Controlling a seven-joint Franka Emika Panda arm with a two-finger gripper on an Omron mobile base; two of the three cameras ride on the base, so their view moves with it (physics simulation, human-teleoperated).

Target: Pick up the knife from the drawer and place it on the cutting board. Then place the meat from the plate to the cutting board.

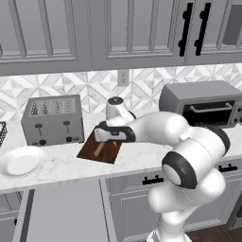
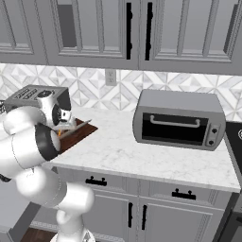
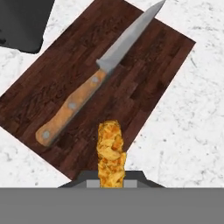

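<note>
The claw [image 3: 112, 181] is clenched on the meat [image 3: 111, 153], hanging over the board's [image 3: 144, 83] near edge; the knife [image 3: 94, 81] lies diagonally on the board just beyond it.

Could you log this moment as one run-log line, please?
knife: on cutting board | meat: held in gripper above board | plate: bare | drawer: open

Hidden and cropped
We see the arm covering part of the cutting board [image 1: 108, 152]; the plate [image 1: 21, 161] is cropped left.
</note>
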